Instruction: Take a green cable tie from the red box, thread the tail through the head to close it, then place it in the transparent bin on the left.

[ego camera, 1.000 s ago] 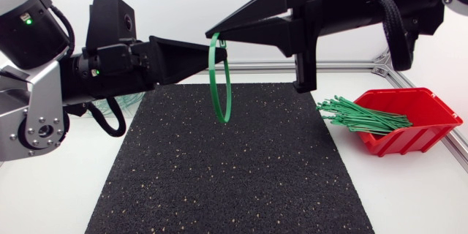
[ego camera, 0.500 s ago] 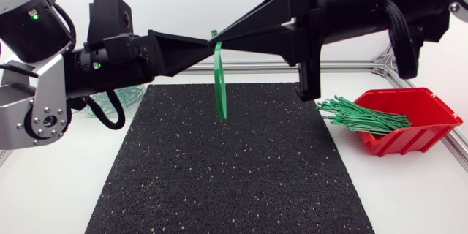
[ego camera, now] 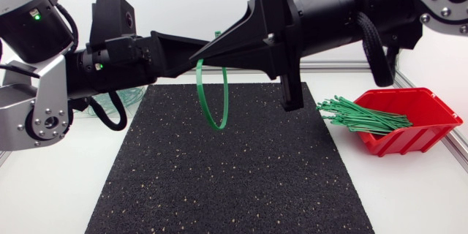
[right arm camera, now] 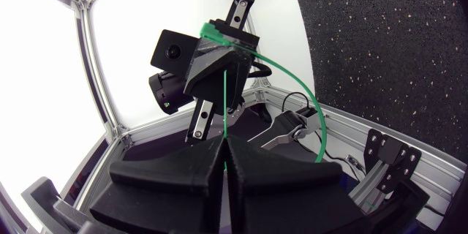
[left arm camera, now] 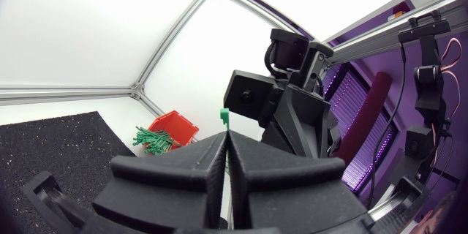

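**Looped tie pinched by both tools**

My left tool and right tool meet tip to tip above the black mat, each pinching the green cable tie, whose loop hangs just beneath them.

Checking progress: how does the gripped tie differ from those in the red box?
The held tie is curved into a loop; the boxed ties lie straight. The held tie hangs alone above the mat; the boxed ties are bundled, spilling from the red box. Both are green.
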